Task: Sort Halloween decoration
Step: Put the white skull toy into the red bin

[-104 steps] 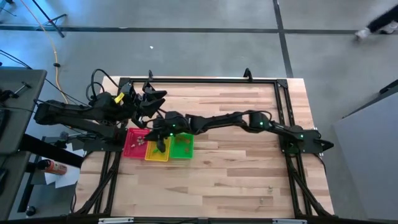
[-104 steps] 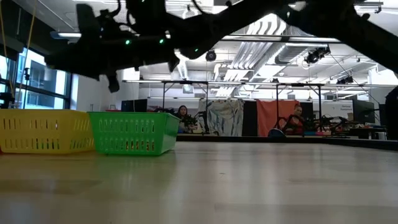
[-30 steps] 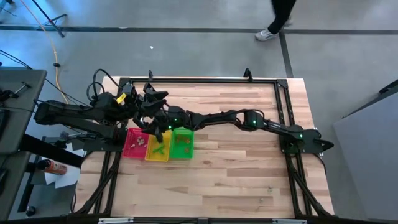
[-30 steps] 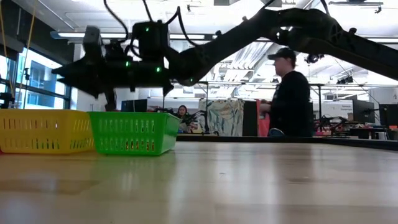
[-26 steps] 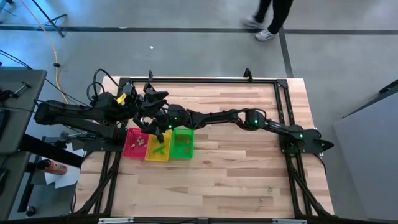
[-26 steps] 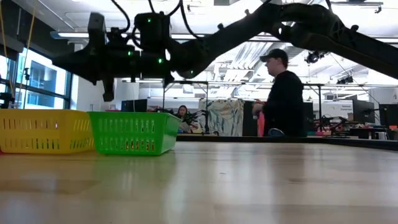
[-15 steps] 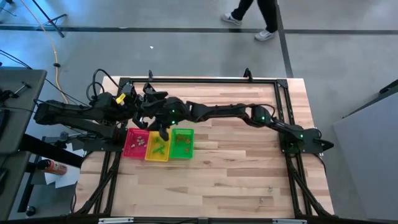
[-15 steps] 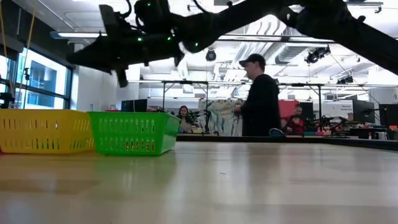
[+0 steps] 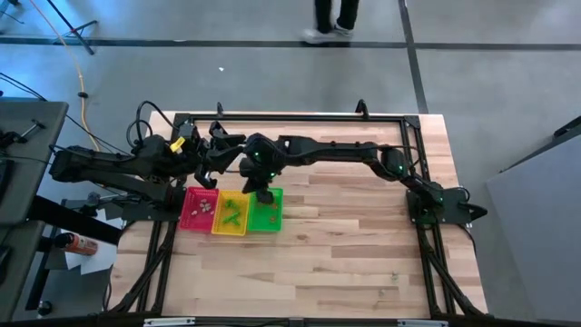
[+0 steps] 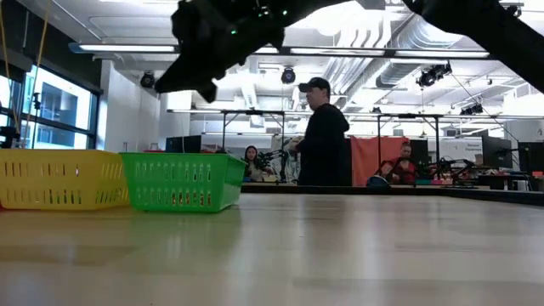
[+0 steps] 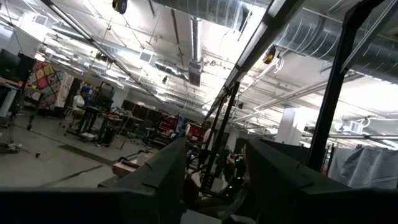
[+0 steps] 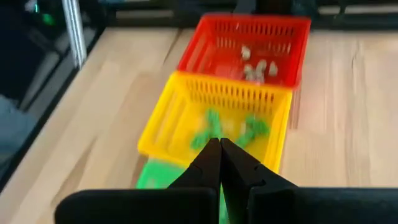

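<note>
Halloween decoration (image 12: 252, 129): tiny trinkets lying loose inside the trays, not on the bare wood. Green pieces sit in the yellow tray (image 12: 168, 118); pale grey ones (image 12: 258, 67) in the red tray (image 12: 205, 37); orange specks show in the green tray (image 9: 266, 212) in the high view. Judged very light, small moulded pieces, probably stiff plastic and likely to skid or flick away under a pinch; thin limbs may snag on tray slots. Best hold, as a judgement: a fingertip pinch across the body of one piece, coming straight down, since the tray walls block a sideways approach. Trays sit side by side, touching, at about 9 o'clock on the table (image 9: 363, 245), red outermost, then yellow, then green. Right gripper (image 12: 219, 149) hangs over the yellow and green trays, fingers pressed together with nothing visible between them; in the high view it sits at the trays' 12 o'clock edge (image 9: 263, 193). Left gripper (image 11: 214, 171) waits at the trays' 11 o'clock, aimed up into the room, fingers spread apart, holding nothing. A person (image 10: 321, 136) stands beyond the table's far edge in the low view.
</note>
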